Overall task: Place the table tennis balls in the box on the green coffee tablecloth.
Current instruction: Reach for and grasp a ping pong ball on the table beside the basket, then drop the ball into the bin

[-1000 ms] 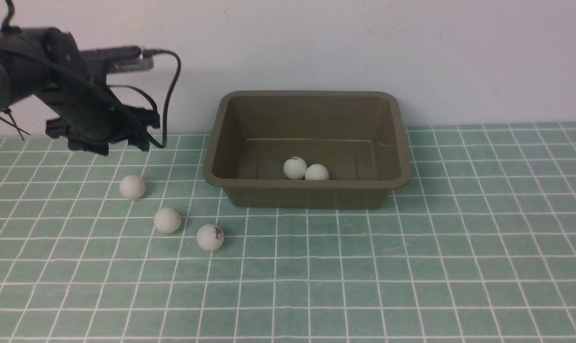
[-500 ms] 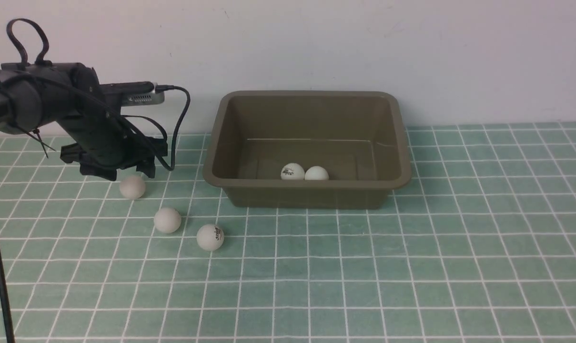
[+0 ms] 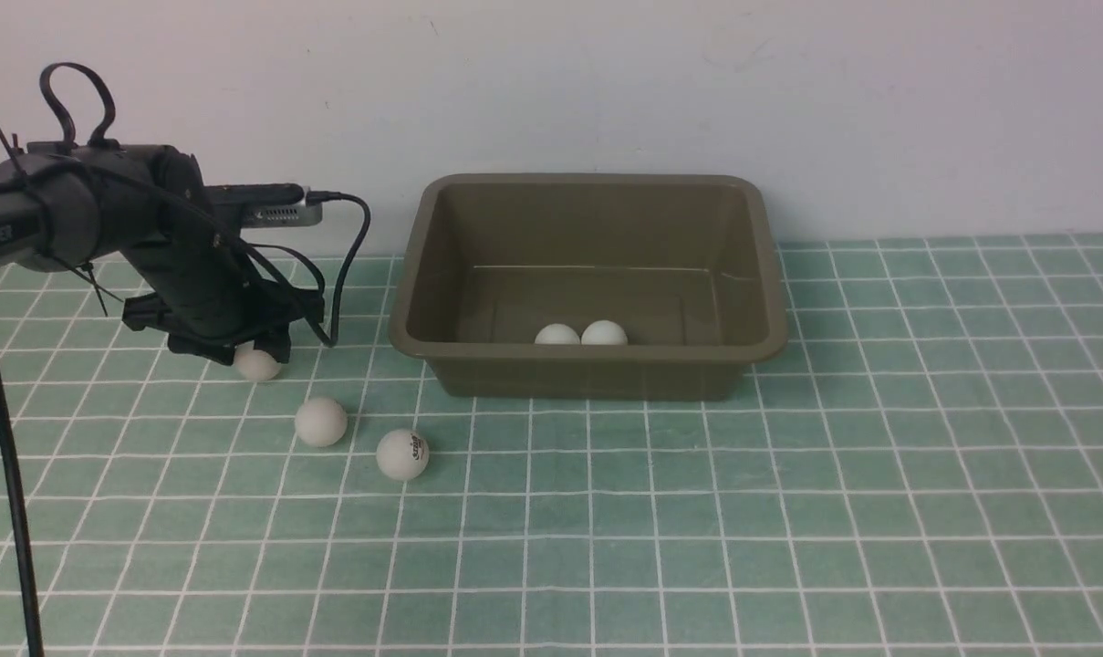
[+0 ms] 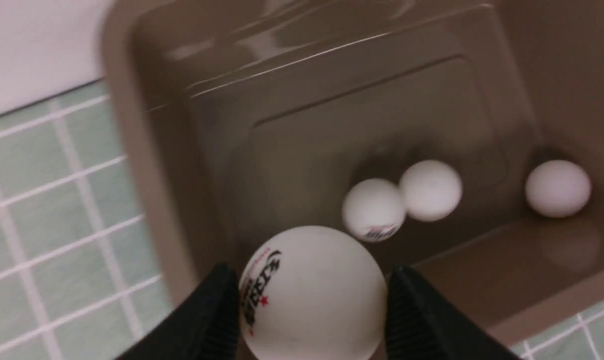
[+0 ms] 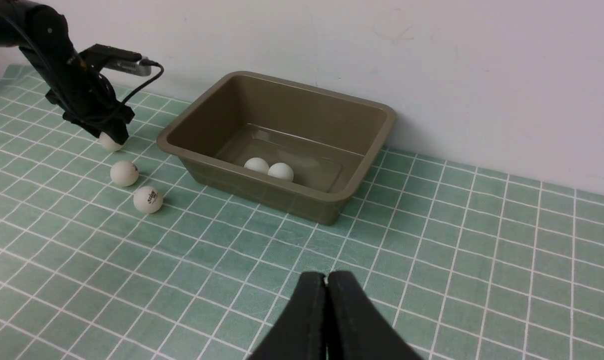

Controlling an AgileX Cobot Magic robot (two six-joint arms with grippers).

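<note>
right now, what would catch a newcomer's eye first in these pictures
The left fingers grip a printed ball just left of the olive box, which holds balls. A plain ball and another printed ball lie loose on the green checked cloth off its front-left corner.

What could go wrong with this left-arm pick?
The white table tennis ball is pinched only at the fingertips of the left gripper, so it may squirt out on lift. A low carry could clip the flared rim of the olive-brown plastic box.
</note>
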